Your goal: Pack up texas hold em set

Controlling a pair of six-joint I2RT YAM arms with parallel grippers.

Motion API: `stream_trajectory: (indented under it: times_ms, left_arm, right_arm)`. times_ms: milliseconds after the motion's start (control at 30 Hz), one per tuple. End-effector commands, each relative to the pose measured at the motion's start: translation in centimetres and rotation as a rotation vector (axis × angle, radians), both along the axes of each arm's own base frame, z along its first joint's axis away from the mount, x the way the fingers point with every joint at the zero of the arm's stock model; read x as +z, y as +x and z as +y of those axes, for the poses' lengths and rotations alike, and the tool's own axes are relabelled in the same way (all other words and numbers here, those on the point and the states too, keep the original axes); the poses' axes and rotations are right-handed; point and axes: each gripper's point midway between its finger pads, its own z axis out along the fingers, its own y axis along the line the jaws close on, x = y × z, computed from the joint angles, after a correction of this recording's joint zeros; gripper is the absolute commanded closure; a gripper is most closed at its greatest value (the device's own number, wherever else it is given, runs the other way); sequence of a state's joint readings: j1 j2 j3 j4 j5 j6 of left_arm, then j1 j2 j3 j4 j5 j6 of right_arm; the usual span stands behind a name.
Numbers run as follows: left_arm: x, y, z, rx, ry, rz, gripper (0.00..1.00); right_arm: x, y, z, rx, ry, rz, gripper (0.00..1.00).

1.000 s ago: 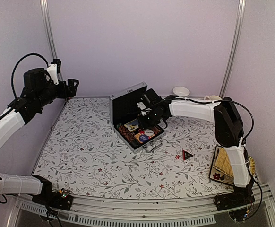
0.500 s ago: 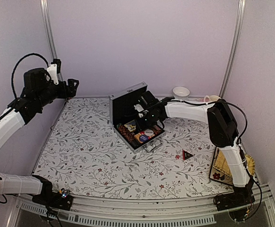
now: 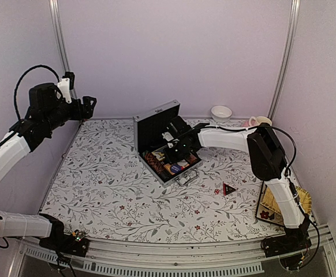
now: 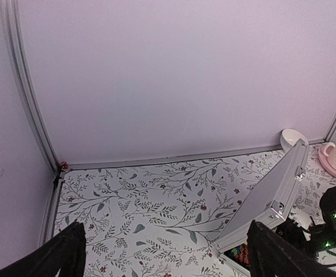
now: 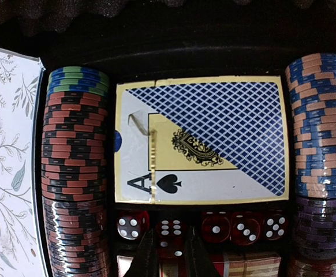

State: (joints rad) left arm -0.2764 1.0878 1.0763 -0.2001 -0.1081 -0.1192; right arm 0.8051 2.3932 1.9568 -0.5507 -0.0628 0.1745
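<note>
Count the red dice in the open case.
5 red dice, in a row below the card box; the second from left sits between the right fingers. More may be hidden.

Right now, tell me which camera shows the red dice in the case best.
Right wrist: five red dice sit in a row next to the card deck, pips readable. The top external view shows the open briefcase too small to pick dice out; the left wrist view shows mostly its lid.

briefcase [image 3: 154, 131] 1 | red dice [image 5: 215, 225] 6 | chip rows [image 5: 73, 173] 2 | blue card deck [image 5: 214, 138] 1 | triangular marker [image 3: 228, 189] 1
</note>
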Motion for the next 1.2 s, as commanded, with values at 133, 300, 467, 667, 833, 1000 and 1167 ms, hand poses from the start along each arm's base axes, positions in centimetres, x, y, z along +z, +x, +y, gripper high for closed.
stream_trajectory:
  times_ms: [133, 300, 467, 667, 833, 1000, 1167]
  left_arm:
    - [0.2, 0.1, 0.1, -0.003, 0.008, -0.006, 0.03]
    - [0.2, 0.2, 0.1, -0.005, 0.008, -0.004, 0.03]
    - [0.1, 0.2, 0.1, -0.006, 0.009, -0.001, 0.03]
    - [0.0, 0.3, 0.1, -0.006, 0.01, 0.002, 0.03]
    - [0.0, 0.3, 0.1, -0.005, 0.01, 0.002, 0.03]
    - [-0.1, 0.3, 0.1, -0.001, 0.013, 0.004, 0.03]
    - [-0.1, 0.3, 0.1, -0.002, 0.013, 0.005, 0.03]
  right_arm:
    - [-0.9, -0.1, 0.0, 0.001, -0.034, 0.0, 0.92]
    - [-1.2, -0.1, -0.1, -0.005, -0.044, 0.0, 0.9]
    - [-0.7, 0.2, -0.1, -0.012, -0.041, -0.011, 0.82]
    - [0.2, 0.5, 0.3, -0.015, -0.02, -0.022, 0.73]
    - [1.1, 0.7, 1.0, -0.013, 0.017, -0.027, 0.72]
    - [3.6, 0.7, 2.0, -0.002, 0.086, -0.036, 0.71]
    - [4.8, 0.9, 2.2, -0.003, 0.11, -0.051, 0.69]
